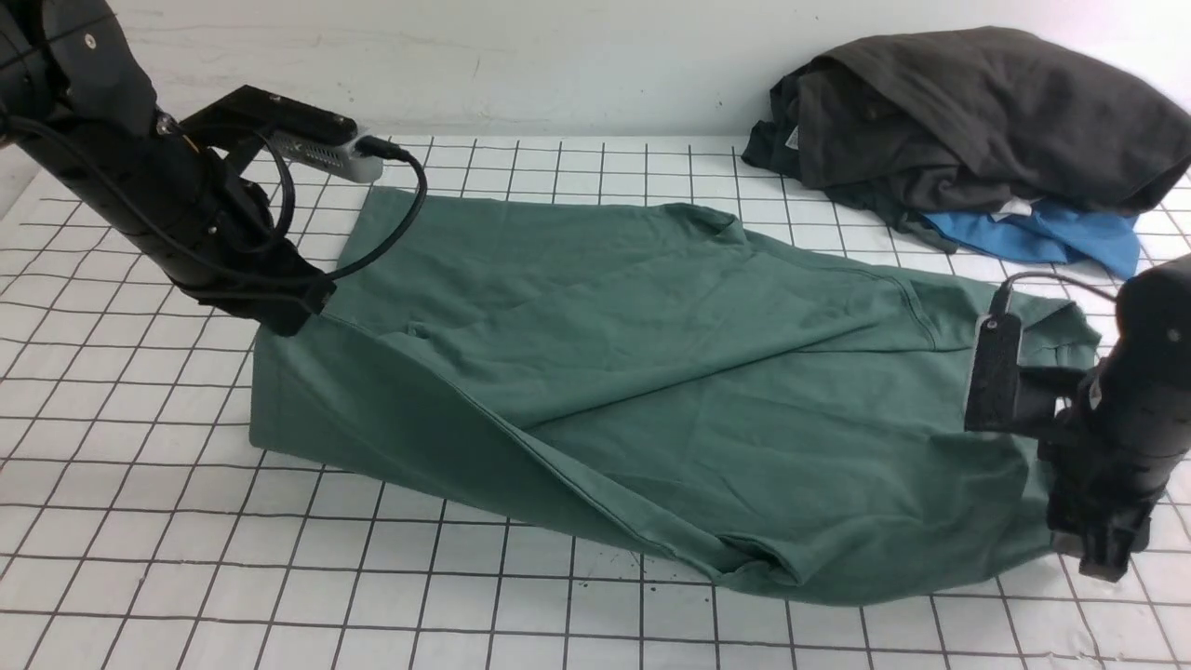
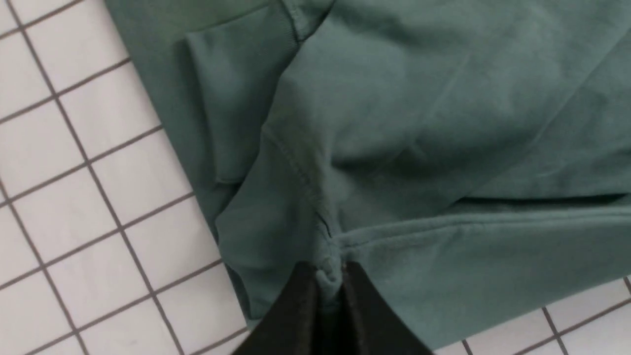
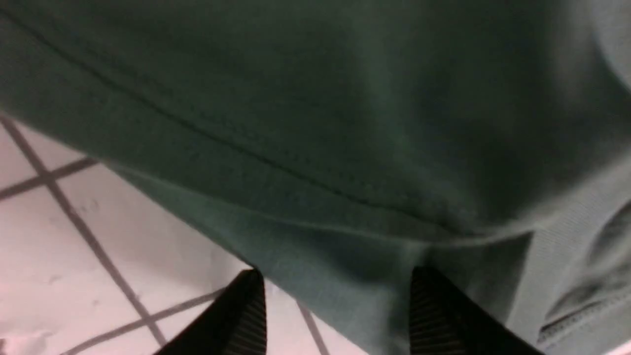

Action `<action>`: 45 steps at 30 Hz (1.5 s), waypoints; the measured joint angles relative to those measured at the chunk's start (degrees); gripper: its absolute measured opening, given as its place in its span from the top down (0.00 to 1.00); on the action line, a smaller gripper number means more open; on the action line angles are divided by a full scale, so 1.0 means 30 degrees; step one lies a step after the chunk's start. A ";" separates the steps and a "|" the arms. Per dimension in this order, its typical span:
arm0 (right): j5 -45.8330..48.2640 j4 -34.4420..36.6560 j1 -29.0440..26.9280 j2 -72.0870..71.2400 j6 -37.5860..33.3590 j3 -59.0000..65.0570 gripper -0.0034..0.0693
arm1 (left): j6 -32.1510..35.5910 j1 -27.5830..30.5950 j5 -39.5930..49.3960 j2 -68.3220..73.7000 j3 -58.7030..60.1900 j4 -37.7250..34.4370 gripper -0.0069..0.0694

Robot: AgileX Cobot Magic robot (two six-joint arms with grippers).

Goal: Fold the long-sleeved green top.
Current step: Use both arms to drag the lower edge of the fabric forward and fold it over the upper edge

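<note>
1. the green long-sleeved top (image 1: pixel 651 372) lies spread across the gridded table (image 1: pixel 140 577), with its left side lifted off the surface.
2. the left gripper (image 2: pixel 328 283) is clamped tight on a bunched seam at that raised edge.
3. the right gripper (image 3: pixel 335 305) sits at the near right hem, jaws wide apart, with cloth between them but not pinched.
4. this looks like the grasping stage of a fold. next, the right jaws need to close on the hem, then both arms carry the edge over together.

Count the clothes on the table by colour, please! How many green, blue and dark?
Green: 1, the green long-sleeved top
Blue: 1, the blue garment
Dark grey-black: 1, the clothes heap, pieces inside uncountable
Total: 3
</note>
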 joint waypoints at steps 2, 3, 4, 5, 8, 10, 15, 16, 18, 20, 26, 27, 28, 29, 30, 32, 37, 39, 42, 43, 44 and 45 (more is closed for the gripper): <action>0.0104 -0.0198 0.0000 0.0307 -0.0093 0.0000 0.45 | 0.0074 0.0000 0.0000 0.0000 0.0000 -0.0042 0.89; 0.0008 -0.0373 0.0000 0.0433 -0.0133 -0.0038 0.48 | 0.0129 0.0000 0.0000 0.0000 0.0000 -0.0042 0.89; 0.0007 -0.0414 0.0000 0.0432 -0.0112 -0.0038 0.52 | 0.0144 0.0000 0.0000 0.0000 0.0000 -0.0042 0.89; 0.0007 -0.0414 0.0000 0.0432 0.0014 -0.0038 0.56 | 0.0144 0.0000 0.0000 0.0000 0.0000 -0.0042 0.89; -0.0224 -0.0578 0.0000 0.0432 0.1013 -0.0017 0.75 | 0.0150 0.0000 0.0000 0.0000 0.0000 -0.0042 0.89; -0.0437 -0.0688 0.0000 0.0432 0.1754 -0.0016 0.84 | 0.0150 0.0000 0.0000 -0.0030 0.0000 -0.0042 0.89; -0.0554 -0.1103 0.0000 -0.1074 0.6144 0.0018 0.95 | -0.0167 0.0496 -0.0230 -0.0833 0.0036 -0.0460 0.89; -0.0531 -0.1146 0.0000 -0.1177 0.6485 -0.0011 0.95 | -0.0262 0.0543 -0.0314 -0.0888 0.0036 -0.0538 0.89; -0.0398 -0.1607 -0.0022 -0.2330 0.8636 -0.0526 0.95 | -0.1056 0.1294 -0.1644 -0.1570 0.0036 -0.1008 0.89; -0.0487 -0.1721 -0.0293 -0.2681 1.0151 -0.1558 0.95 | -0.1832 0.1864 -0.3627 -0.1988 0.0036 -0.1328 0.89; -0.2108 -0.1148 -0.0922 -0.0997 1.1655 -0.5967 0.95 | -0.2657 0.2197 -1.0392 -0.0902 -0.0070 -0.3275 0.89; -0.2163 -0.0962 -0.0947 0.0097 1.1725 -0.7152 0.95 | -0.2657 0.2197 -1.1378 -0.0128 -0.0268 -0.3861 0.89; -0.2123 -0.0870 -0.0970 0.0789 1.1740 -0.7956 0.95 | -0.2637 0.2178 -1.1830 0.0406 -0.0483 -0.4197 0.89; -0.2120 -0.0829 -0.0970 0.0975 1.1740 -0.8157 0.95 | -0.2635 0.2178 -1.1935 0.0547 -0.0546 -0.4270 0.89; -0.1919 -0.0732 -0.0970 0.2277 1.1669 -0.9577 0.95 | -0.2549 0.2160 -1.2487 0.1585 -0.1045 -0.4751 0.89; -0.1264 -0.0688 -0.0985 0.4155 1.1591 -1.1583 0.95 | -0.2413 0.2140 -1.2719 0.3205 -0.2106 -0.5078 0.89; 0.0842 -0.0355 -0.1102 0.8114 1.1502 -1.6183 0.95 | -0.2225 0.2035 -1.2356 0.7137 -0.6021 -0.5181 0.89; 0.1452 -0.0202 -0.1118 0.9159 1.1502 -1.7574 0.95 | -0.2225 0.2035 -1.1928 0.8501 -0.7899 -0.5201 0.89; 0.1634 0.0138 -0.1139 1.0067 1.1788 -1.8722 0.95 | -0.2225 0.2035 -1.1350 1.0142 -1.0303 -0.5214 0.89; 0.1554 0.0232 -0.1139 1.0279 1.1937 -1.8886 0.95 | -0.2225 0.2035 -1.1159 1.0744 -1.1024 -0.5214 0.89; 0.1529 0.0253 -0.1139 1.0279 1.1968 -1.8909 0.95 | -0.2225 0.2035 -1.1119 1.0858 -1.1157 -0.5214 0.89; 0.1318 0.0416 -0.1175 1.0550 1.2171 -1.9001 0.94 | -0.2225 0.2035 -1.1039 1.1651 -1.2011 -0.5196 0.89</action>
